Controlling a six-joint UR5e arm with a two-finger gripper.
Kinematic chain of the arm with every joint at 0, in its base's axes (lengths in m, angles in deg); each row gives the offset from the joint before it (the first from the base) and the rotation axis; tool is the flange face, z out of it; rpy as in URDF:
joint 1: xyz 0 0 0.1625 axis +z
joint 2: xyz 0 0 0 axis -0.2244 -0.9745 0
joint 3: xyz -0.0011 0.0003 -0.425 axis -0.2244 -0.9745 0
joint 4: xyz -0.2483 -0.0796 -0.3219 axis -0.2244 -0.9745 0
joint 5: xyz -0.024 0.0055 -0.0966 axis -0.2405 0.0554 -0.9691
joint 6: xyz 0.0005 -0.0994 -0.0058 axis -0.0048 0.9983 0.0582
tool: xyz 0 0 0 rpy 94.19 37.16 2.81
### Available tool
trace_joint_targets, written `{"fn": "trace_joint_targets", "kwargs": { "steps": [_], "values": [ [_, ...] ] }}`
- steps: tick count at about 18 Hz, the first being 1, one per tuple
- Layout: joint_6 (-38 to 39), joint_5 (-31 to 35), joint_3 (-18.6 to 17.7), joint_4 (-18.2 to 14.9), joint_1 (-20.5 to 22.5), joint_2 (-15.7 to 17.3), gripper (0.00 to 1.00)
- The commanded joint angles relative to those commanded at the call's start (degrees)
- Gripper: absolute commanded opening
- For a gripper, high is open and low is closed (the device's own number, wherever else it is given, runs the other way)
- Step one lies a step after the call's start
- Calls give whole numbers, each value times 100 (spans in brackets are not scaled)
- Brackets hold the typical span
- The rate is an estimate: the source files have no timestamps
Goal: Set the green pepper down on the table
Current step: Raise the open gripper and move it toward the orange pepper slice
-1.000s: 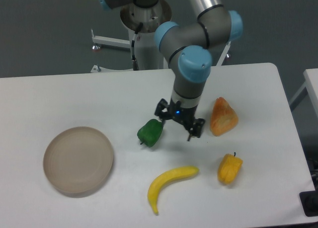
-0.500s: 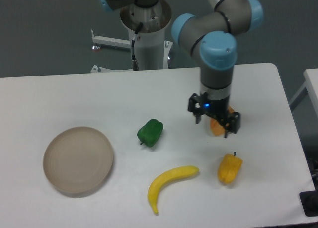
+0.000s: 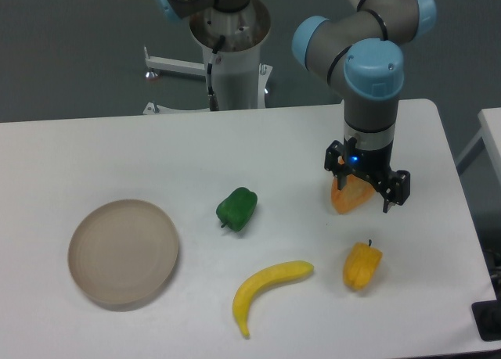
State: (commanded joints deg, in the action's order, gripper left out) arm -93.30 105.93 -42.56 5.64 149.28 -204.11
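The green pepper point(image 3: 237, 209) lies on the white table point(image 3: 117, 156) near its middle, free of any grip. My gripper point(image 3: 363, 193) is well to its right, hanging over an orange wedge-shaped item point(image 3: 347, 195). Its fingers are spread open and hold nothing.
A round beige plate point(image 3: 123, 252) sits at the left. A banana point(image 3: 268, 286) lies toward the front. A yellow-orange pepper point(image 3: 362, 266) rests at the front right, just below the gripper. The arm's base point(image 3: 231, 46) stands behind the table.
My gripper has moved away to the right, from beside the green pepper to above the orange wedge. The green pepper stays where it was on the table.
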Motion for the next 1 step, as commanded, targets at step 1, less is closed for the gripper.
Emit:
{"fn": "trace_joint_targets", "kwargs": {
  "steps": [1],
  "values": [
    [0, 0, 0, 9, 0, 0, 100]
  ]
}}
